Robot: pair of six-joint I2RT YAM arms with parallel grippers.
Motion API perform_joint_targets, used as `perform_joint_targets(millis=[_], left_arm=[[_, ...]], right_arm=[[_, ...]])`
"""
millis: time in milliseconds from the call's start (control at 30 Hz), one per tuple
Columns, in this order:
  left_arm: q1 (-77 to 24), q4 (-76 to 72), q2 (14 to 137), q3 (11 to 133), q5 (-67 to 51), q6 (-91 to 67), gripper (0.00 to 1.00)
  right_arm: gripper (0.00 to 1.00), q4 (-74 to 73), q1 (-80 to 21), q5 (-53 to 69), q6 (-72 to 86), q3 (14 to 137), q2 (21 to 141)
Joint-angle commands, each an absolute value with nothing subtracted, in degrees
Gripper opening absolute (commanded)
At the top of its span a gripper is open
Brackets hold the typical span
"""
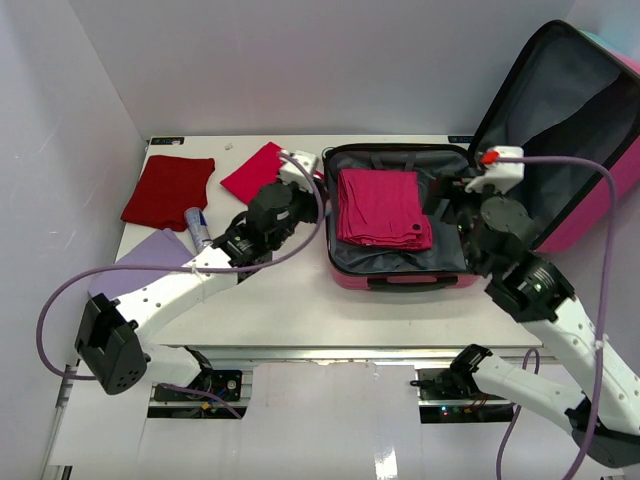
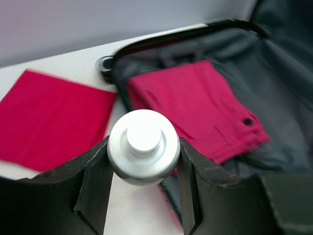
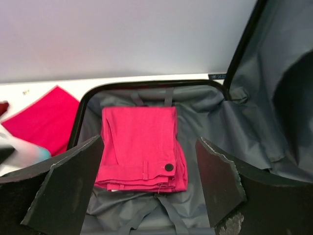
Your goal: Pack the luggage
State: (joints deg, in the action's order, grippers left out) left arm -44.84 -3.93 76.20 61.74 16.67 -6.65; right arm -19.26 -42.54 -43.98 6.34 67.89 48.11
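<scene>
Pink folded trousers [image 1: 378,207] lie inside open luggage [image 1: 390,260].

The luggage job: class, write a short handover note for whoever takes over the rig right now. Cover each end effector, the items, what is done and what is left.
Grip: the left end effector is shut on a white-capped bottle near the luggage, by its left rim. The right end effector is open and empty over the case.
Done: the luggage is open with its lid up, and one folded pink garment lies inside.
Left: probably the bottle goes in next. On the table are the dark red cloth, pink cloth, lavender cloth and small can. The lid is not yet closed.
</scene>
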Motion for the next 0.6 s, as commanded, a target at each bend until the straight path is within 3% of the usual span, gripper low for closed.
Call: perform_joint_targets(millis=[0,200,567], left_arm=[[-50.9,-0.5,81.1,69.5,6.8,6.3,0.0],[-57.6,5.6,86.8,73.4,7.2,15.0,0.0],[-61.3,12.2,96.0,76.8,14.3,21.7,0.0]], right_arm=[[0.82,-14.1,-42.6,-43.0,8.1,63.7,40.0],[0.82,-13.8,-42.7,-40.7,7.3,63.2,39.8],[0.83,-13.7,-42.8,-39.1,7.7,62.5,36.0]])
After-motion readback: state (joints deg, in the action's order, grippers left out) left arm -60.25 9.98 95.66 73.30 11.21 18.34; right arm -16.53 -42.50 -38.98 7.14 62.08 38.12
